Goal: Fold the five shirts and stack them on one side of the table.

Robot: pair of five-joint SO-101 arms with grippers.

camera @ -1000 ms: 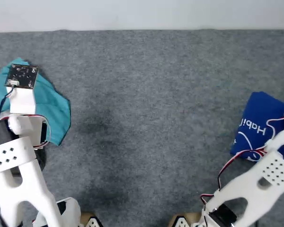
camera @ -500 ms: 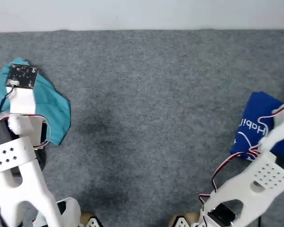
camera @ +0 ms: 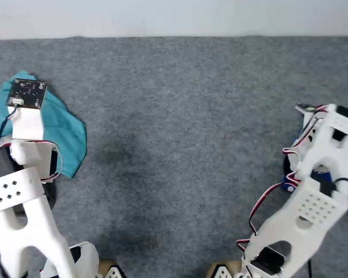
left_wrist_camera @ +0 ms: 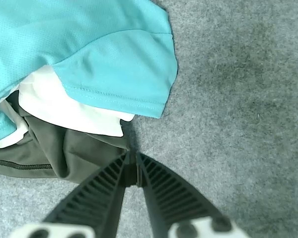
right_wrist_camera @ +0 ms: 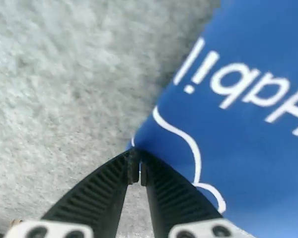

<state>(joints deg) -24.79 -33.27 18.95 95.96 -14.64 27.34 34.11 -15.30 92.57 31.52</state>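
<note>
Right pincer [right_wrist_camera: 134, 169], jaws closed, touches the corner of the blue printed fabric shirt [right_wrist_camera: 248, 148] at the high view's right edge, likely to drag it for folding. Left pincer [left_wrist_camera: 132, 169], closed and empty, hovers beside the stack of teal, white and dark green shirts [left_wrist_camera: 89, 49] at far left.

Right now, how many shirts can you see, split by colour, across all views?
teal shirt: 1
white shirt: 1, mostly under the teal one
dark olive shirt: 1, at the bottom of that pile
blue shirt: 1, apart on the other side of the table
Total: 4 visible
</note>
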